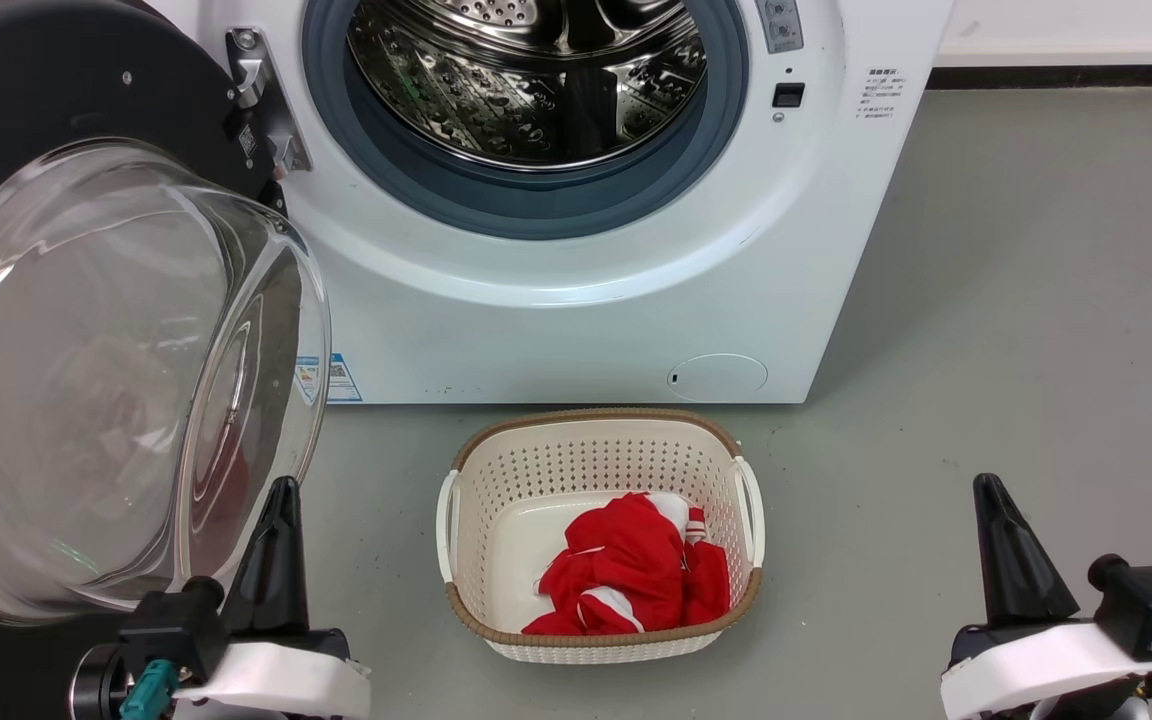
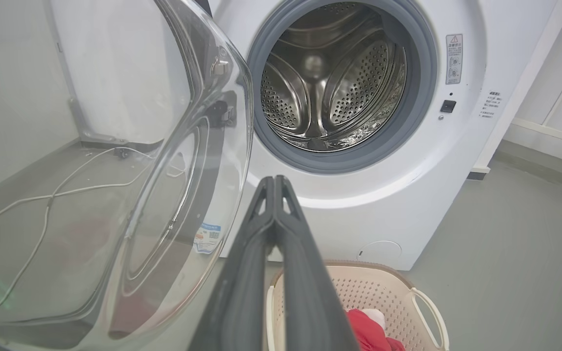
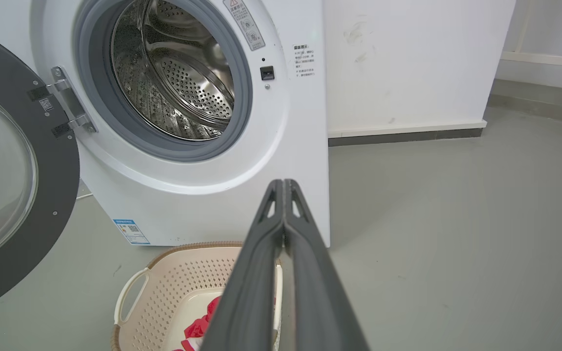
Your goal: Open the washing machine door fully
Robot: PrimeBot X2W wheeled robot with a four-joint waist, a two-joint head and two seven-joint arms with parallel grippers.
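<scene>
Status: large round glossy black washing machine door [image 1: 106, 400], clear domed glass bowl [image 1: 146, 300], swung wide left of boxy white front-loader [image 1: 586, 310] | handling: likely stiff, hinged, glass slick, you push black rim, not glass bowl | left pincer [image 1: 282, 495] closed, empty, just beside glass bowl | right pincer [image 1: 988, 492] closed, empty

The washing machine [image 1: 576, 320] is white, its drum [image 1: 536, 90] shiny steel dotted with small holes, ringed by a grey-blue gasket [image 1: 536, 215]. The washing machine door [image 1: 106, 380], at left, is glossy black around clear glass. The near basket [image 1: 556, 470] is cream, hole-patterned, brown-rimmed; the cloth [image 1: 636, 575] inside is red with white stripes. The floor [image 1: 1016, 350] is grey.
</scene>
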